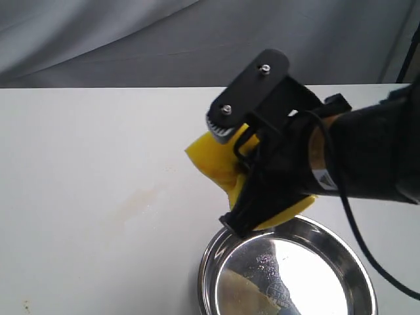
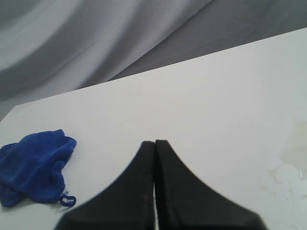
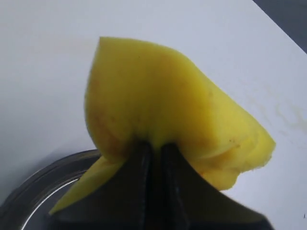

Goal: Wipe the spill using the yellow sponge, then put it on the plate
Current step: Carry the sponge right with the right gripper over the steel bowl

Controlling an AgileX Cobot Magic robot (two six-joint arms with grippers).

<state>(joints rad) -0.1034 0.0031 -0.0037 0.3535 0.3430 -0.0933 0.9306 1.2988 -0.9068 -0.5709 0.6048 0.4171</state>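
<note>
The yellow sponge [image 1: 211, 161] hangs squeezed in my right gripper [image 1: 240, 178], which is shut on it high above the plate [image 1: 211, 264]. In the right wrist view the sponge [image 3: 163, 103] bulges out past the gripper [image 3: 156, 146], with the plate's rim [image 3: 43, 184] under it. The spill shows only as a faint pale tan smear [image 1: 141, 200] on the white table left of the sponge. My left gripper [image 2: 155, 142] is shut on nothing above the bare table, with the smear [image 2: 292, 155] off to one side. It is out of the exterior view.
A crumpled blue cloth [image 2: 33, 165] lies on the table near the left gripper. A grey curtain [image 1: 131, 39] hangs behind the table's far edge. The sponge's yellow reflection [image 1: 252, 295] shows in the shiny plate.
</note>
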